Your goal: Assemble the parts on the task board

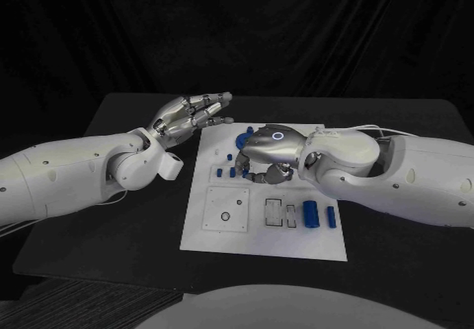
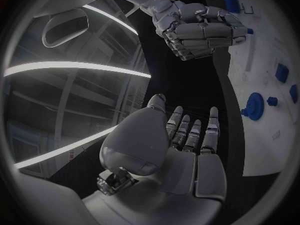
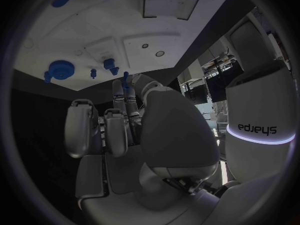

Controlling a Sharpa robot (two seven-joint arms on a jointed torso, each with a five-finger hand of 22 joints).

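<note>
Left hand (image 1: pixel 190 116) hovers beyond the board's (image 1: pixel 262 233) far-left corner, fingers apart and empty. Right hand (image 1: pixel 265 156) over the board pinches a blue part (image 3: pixel 125 78).

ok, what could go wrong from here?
1. The right hand is curled well above the task board and the small blue pegs standing there; it might knock one if it comes down.
2. A blue part shows at its fingertips; I can't tell whether it's gripped, so it could slip.
3. The open left hand hangs near the right one; they might clash.
</note>
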